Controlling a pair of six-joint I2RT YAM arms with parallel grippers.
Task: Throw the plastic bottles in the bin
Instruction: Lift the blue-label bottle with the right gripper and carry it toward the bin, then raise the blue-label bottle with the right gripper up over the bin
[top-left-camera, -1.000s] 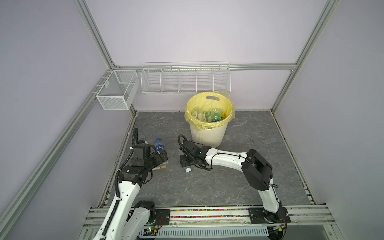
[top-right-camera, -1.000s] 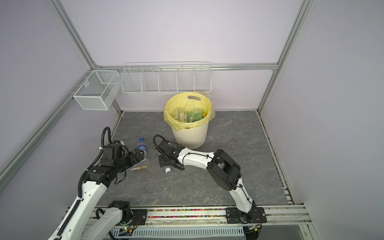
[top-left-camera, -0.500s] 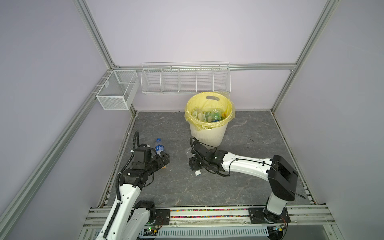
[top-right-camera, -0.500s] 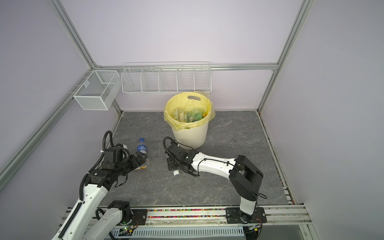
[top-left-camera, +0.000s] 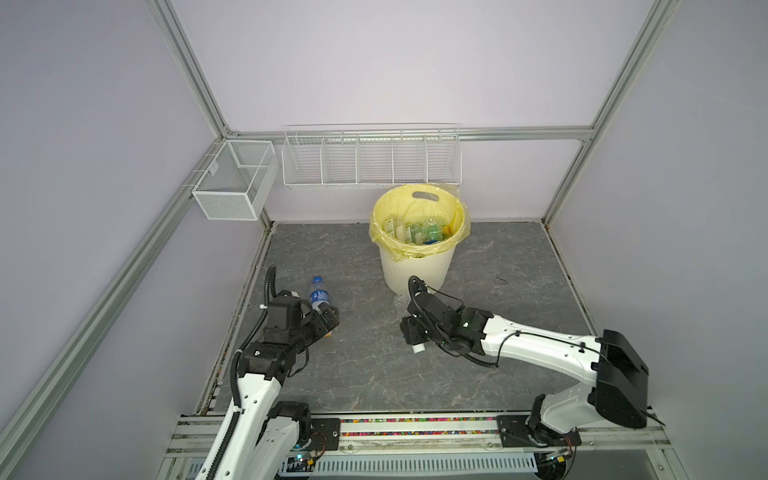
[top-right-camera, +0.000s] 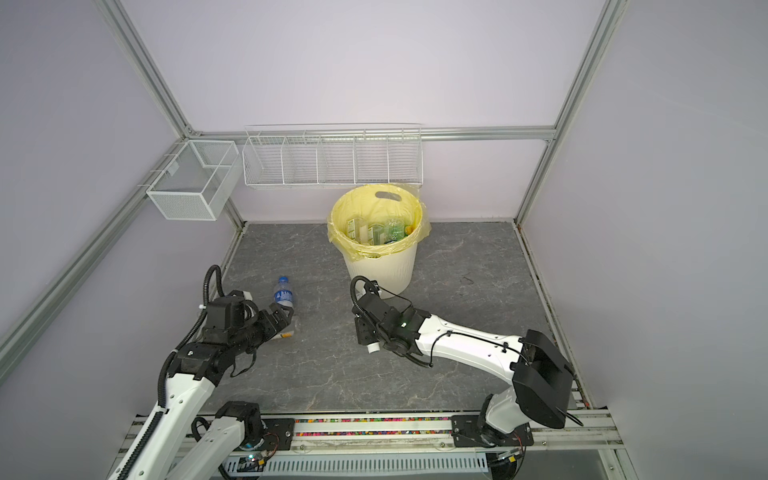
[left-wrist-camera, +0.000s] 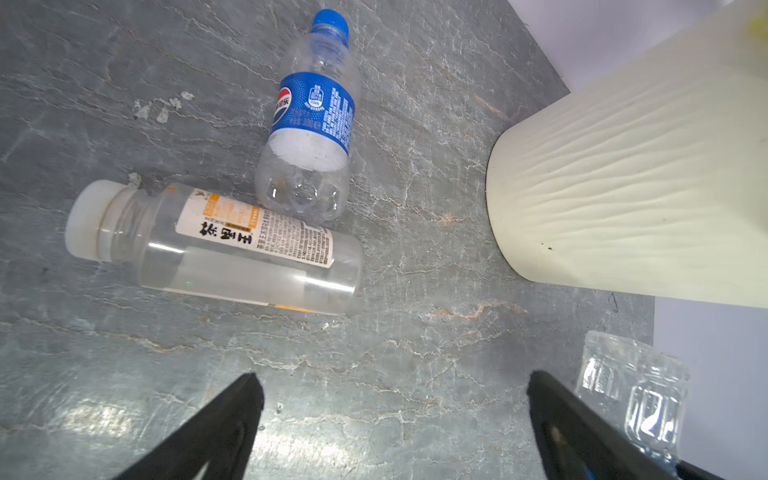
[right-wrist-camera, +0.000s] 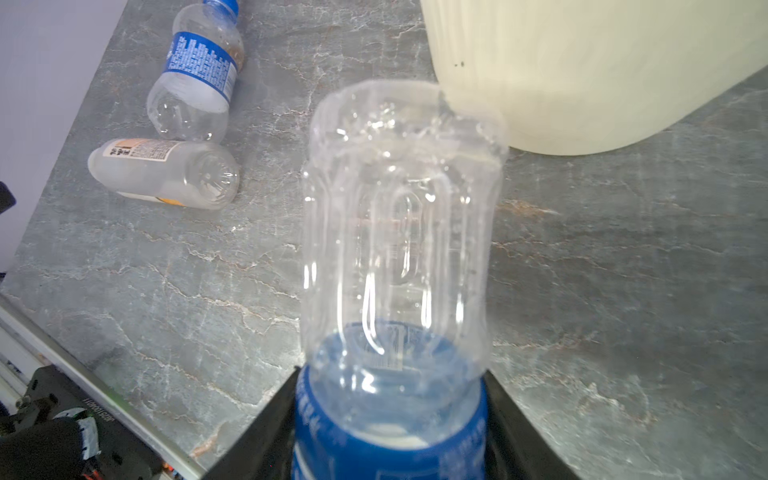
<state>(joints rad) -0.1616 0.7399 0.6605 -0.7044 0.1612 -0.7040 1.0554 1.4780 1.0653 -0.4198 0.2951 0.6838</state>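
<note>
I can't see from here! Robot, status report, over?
Left gripper open, facing blue-cap bottle and orange-label bottle on floor. Right gripper shut on clear bottle near bin. Nothing blocking bin.

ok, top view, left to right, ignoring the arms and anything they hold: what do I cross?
The small mesh basket → blue-cap bottle → bin. The long wire rack spans the last two, so left out.
</note>
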